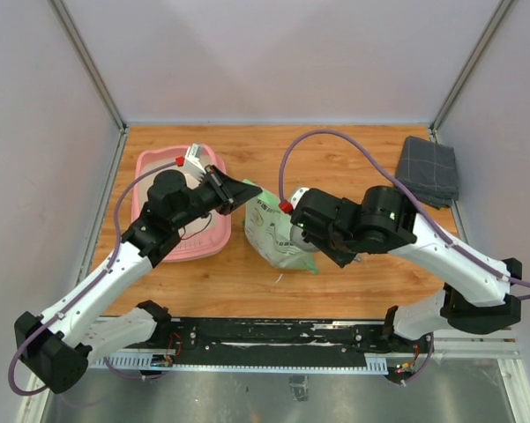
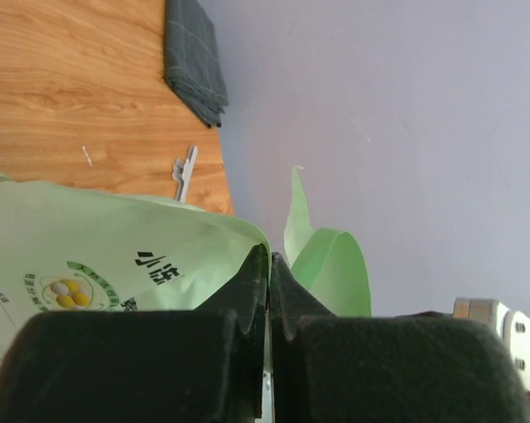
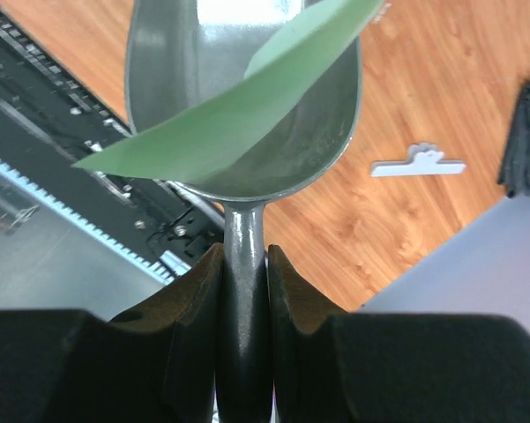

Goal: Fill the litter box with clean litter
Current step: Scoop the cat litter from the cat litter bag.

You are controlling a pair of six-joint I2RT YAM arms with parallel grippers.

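Two arms work over one wooden table [image 1: 353, 150].

Top view:
- One pink litter box [image 1: 148, 167] sits just beside the bag [image 1: 278, 238], on the bag's left. The left arm covers the gap, so I can't tell whether they touch.
- The left gripper [image 1: 252, 189] is at the bag's upper-left corner.
- The right arm [image 1: 397, 220] reaches over the bag's right half, and its jaws are hidden from up here.
- One grey cloth [image 1: 429, 169] lies well apart from the bag, to its far right.

Left wrist view:
- The left gripper is pressed fully together, with the toothed tips pinching the bag's thin top edge.
- A loose green flap stands up just past the pinch.
- Beyond the bag there is one white clip [image 2: 185, 172] on the wood, and the cloth lies further off.

Right wrist view:
- The right gripper [image 3: 243, 291] is clamped on the handle of one metal scoop [image 3: 159, 62], its jaws only as far apart as the handle is wide.
- A strip of the bag's green film lies across the scoop bowl, touching its rim. The part of the bowl that shows is grey metal.
- The same clip and cloth lie beyond the film strip.

I can't tell where the clean litter is, because the bag is opaque and the bowl is half covered.
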